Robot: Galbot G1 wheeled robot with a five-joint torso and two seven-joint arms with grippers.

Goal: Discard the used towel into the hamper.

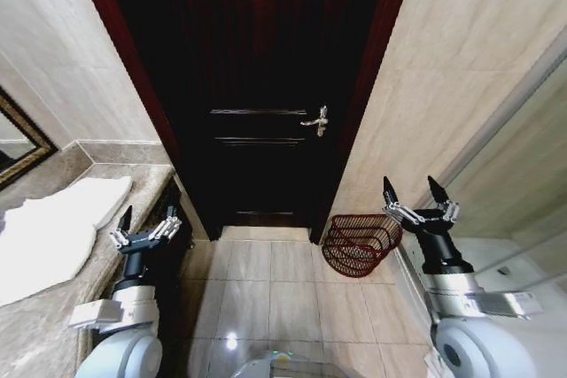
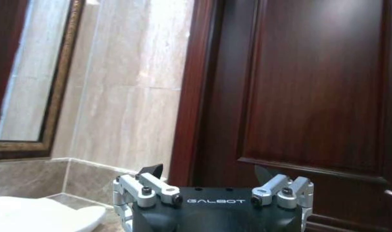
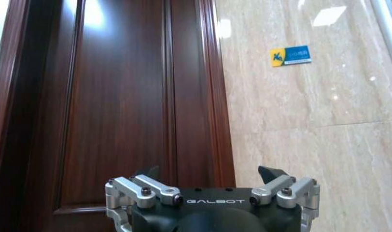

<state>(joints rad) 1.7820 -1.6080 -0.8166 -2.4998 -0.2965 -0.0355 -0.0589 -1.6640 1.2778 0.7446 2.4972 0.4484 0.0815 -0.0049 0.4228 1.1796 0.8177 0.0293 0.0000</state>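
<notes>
The used towel (image 1: 53, 232), white and loosely folded, lies on the marble counter (image 1: 35, 334) at my left; in the left wrist view its edge (image 2: 35, 215) shows low beside the gripper. The hamper (image 1: 359, 243), a reddish-brown wire basket, stands tilted on the floor by the door frame's right side. My left gripper (image 1: 146, 220) (image 2: 209, 171) is open and empty, raised beside the counter's front edge, just right of the towel. My right gripper (image 1: 412, 192) (image 3: 209, 173) is open and empty, held up just right of and above the hamper.
A dark wooden door (image 1: 266, 86) with a lever handle (image 1: 317, 119) is shut straight ahead. A framed mirror (image 1: 18, 139) hangs over the counter. A glass partition (image 1: 523, 130) runs along the right. Beige floor tiles (image 1: 266, 281) lie between my arms.
</notes>
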